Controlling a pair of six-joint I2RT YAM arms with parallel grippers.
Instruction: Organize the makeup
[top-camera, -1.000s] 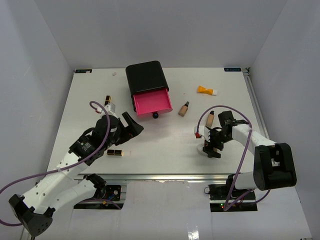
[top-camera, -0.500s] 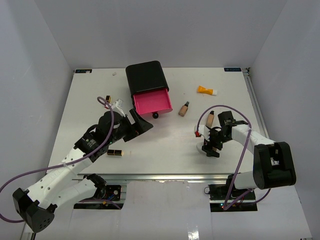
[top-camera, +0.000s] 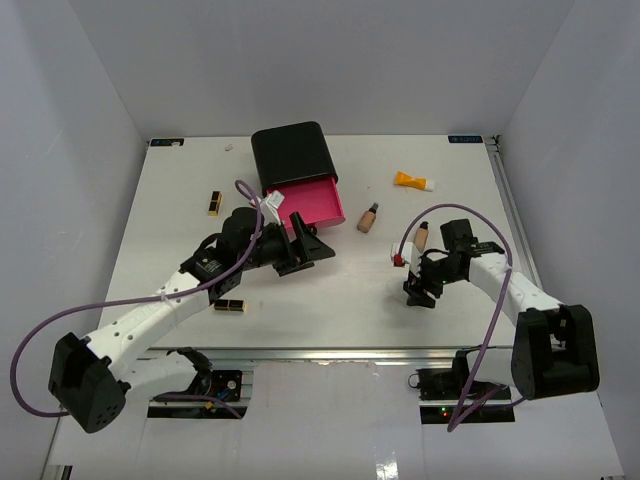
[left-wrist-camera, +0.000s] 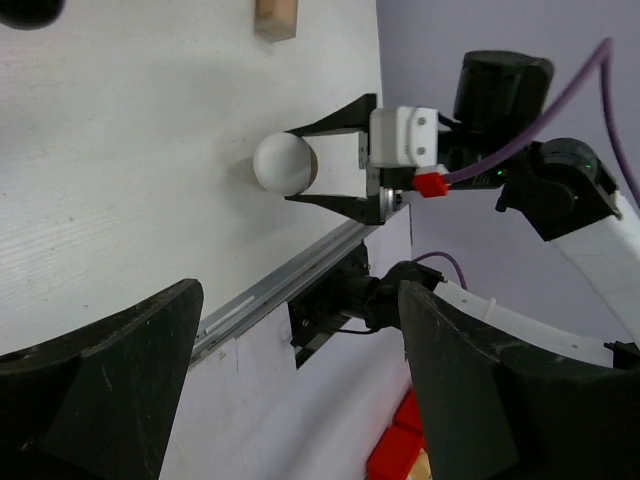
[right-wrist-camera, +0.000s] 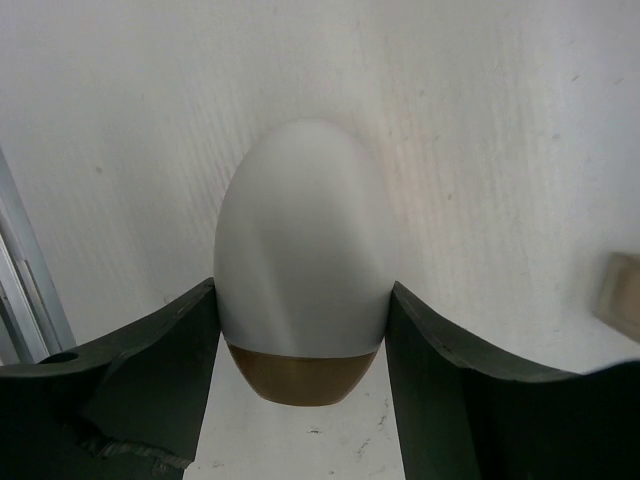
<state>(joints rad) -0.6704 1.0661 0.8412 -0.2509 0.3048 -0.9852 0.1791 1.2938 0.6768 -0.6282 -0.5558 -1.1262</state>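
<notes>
My right gripper (right-wrist-camera: 300, 335) is shut on the white-brown egg (right-wrist-camera: 300, 250), both fingers pressed against its sides, low over the table near the front edge (top-camera: 418, 292). The left wrist view shows the egg (left-wrist-camera: 285, 163) between those fingers. My left gripper (top-camera: 315, 250) is open and empty in front of the pink drawer; its fingers (left-wrist-camera: 100, 380) stand wide apart. Two tan bottles (top-camera: 369, 217) (top-camera: 422, 236), an orange white-capped tube (top-camera: 412, 181) and two lipstick cases (top-camera: 214, 202) (top-camera: 230, 305) lie on the table.
The black box (top-camera: 292, 152) with its pink drawer (top-camera: 312, 204) pulled open stands at the back centre. A metal rail (top-camera: 330, 352) runs along the table's front edge. White walls enclose the left, back and right.
</notes>
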